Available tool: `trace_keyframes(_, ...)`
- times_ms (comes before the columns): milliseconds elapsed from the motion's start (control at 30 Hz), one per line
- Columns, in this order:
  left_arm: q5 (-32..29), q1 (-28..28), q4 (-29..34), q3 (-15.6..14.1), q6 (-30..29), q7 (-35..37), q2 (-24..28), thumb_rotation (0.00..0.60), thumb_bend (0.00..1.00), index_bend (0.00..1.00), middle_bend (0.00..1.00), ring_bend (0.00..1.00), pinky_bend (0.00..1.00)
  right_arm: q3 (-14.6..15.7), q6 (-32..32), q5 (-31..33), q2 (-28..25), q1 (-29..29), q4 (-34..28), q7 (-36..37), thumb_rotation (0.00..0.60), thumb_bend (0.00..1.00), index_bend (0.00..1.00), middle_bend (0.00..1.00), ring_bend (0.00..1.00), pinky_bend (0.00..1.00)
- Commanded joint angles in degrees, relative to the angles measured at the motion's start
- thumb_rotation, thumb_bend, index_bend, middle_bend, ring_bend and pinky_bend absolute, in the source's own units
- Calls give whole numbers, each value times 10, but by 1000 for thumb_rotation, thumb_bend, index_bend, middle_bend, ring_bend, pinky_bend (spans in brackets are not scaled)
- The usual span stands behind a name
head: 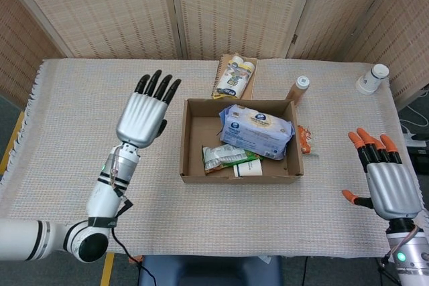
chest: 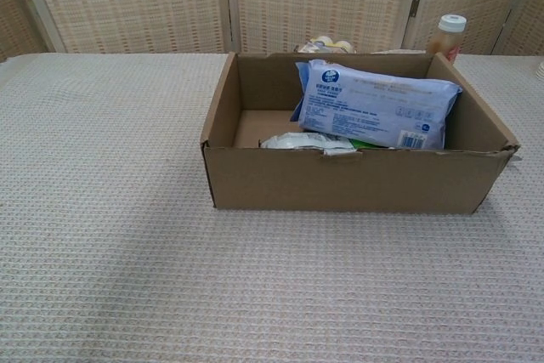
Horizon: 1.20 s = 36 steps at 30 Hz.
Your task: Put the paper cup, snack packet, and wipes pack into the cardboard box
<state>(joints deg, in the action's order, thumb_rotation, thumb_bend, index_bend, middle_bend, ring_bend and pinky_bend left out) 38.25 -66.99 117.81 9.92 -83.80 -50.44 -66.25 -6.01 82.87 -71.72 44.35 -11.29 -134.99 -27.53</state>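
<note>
Woven screens back the cloth-covered worktop point(head: 80, 118), where the cardboard box point(head: 191, 165) sits at centre with bare cloth on its left and near sides. Inside, the wipes pack point(head: 257, 132) lies tilted across the right half, over the snack packet point(head: 228, 157) and the paper cup point(head: 248, 169) by the near wall. The left robot hand point(head: 142, 115) hovers left of the box, fingers spread, holding nothing; the right robot hand point(head: 385, 182) is likewise spread near the worktop's right edge.

The left hand point(head: 142, 116) hovers at centre-left of the head view, palm down, dark-tipped fingers straight and spread, holding nothing. The right hand point(head: 385, 183) sits at lower right, orange-tipped fingers spread, empty.
</note>
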Motion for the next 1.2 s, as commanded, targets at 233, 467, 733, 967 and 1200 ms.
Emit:
trace_keyframes(233,262,230,1,-146,-67,215,113,600,263,68,114,19,175,6,-6,-1,13,-4,0,-18,600,76,38,0,0,0)
trace_keyframes(467,378,346,-73,-208,-95,332,112,600,233,59,107,17,194,7,-4,-3,20,-5,0,-26,600,76,38,0,0,0)
trace_keyframes(733,431,433,-108,-221,-124,347,90,600,232,42,106,16,197,12,-13,-4,28,-8,0,-35,600,76,39,0,0,0)
trace_keyframes(967,462,484,-122,-216,-140,342,83,600,232,38,107,17,198,17,-7,-22,33,-4,0,-38,600,76,39,0,0,0)
trace_keyframes(1200,464,500,-133,-202,-129,345,80,600,232,37,108,21,198,15,-7,-13,35,-5,0,-43,600,76,38,0,0,0)
